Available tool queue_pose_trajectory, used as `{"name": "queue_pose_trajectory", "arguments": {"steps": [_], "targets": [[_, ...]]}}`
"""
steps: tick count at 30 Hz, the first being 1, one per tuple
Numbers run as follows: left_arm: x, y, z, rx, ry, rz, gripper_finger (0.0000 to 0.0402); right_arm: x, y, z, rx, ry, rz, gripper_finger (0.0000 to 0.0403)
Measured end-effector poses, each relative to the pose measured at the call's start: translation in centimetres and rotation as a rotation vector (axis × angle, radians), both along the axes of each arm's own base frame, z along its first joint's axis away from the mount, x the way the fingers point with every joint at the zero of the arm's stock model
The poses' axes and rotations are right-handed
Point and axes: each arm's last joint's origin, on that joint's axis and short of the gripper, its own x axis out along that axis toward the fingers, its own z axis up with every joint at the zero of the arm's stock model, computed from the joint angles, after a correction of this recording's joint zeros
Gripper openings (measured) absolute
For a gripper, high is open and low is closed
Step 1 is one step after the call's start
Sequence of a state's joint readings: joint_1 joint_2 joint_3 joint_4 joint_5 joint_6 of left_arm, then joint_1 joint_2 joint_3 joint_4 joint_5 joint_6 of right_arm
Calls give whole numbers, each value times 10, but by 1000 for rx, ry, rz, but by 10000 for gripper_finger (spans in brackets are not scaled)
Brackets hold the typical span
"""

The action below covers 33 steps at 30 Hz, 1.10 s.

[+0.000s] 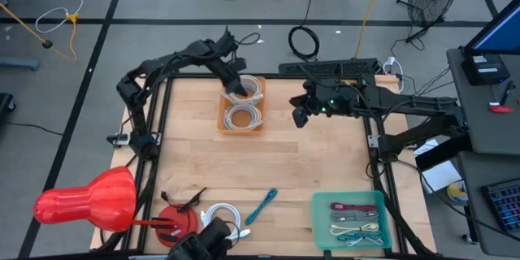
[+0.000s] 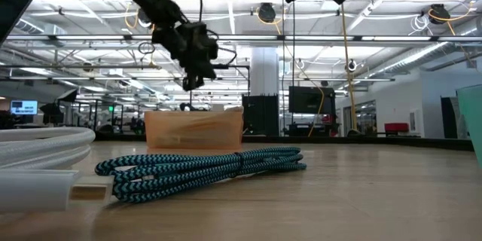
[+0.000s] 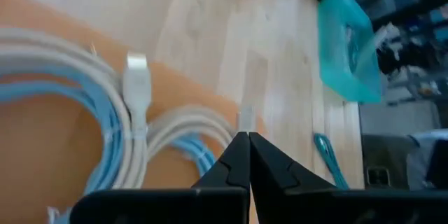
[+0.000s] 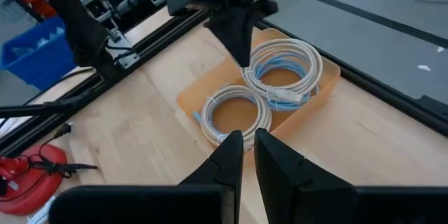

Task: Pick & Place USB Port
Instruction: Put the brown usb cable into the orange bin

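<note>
Above the orange tray (image 1: 240,122) holding two white cable coils (image 1: 242,116), the left gripper (image 1: 236,87) hangs clenched and empty, the right gripper (image 1: 299,116) waiting beside the tray, nearly closed.

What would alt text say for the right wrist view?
Two coiled white cables with pale blue strands lie side by side in a shallow orange tray on the light wooden table. The left pincer, shut and empty, hangs over them; the right pincer frames the foreground.

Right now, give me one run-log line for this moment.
left gripper: shut, empty, above orange tray | tray: two coiled white cables | right gripper: idle, raised beside tray | teal cable: on table
</note>
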State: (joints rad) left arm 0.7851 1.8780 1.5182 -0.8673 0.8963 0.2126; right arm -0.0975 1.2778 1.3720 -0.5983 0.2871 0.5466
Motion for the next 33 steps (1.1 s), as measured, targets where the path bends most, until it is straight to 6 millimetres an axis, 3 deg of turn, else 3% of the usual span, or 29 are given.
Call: {"name": "queue_pose_trajectory", "arguments": {"steps": [6, 11, 17, 23, 33], "targets": [[-13, -5, -37, 9, 116, -8, 0, 0, 0, 0, 12, -1, -5, 29], [-10, -12, -36, 15, 64, -68, 0, 0, 0, -1, 9, 4, -2, 29], [6, -27, -43, 338, 311, -98, 0, 0, 0, -1, -8, 14, 10, 29], [29, -54, -39, 485, 301, -222, 0, -1, 0, -1, -24, 26, 21, 29], [21, -32, -37, 445, 299, -58, 0, -1, 1, -3, -13, 48, 49, 29]]}}
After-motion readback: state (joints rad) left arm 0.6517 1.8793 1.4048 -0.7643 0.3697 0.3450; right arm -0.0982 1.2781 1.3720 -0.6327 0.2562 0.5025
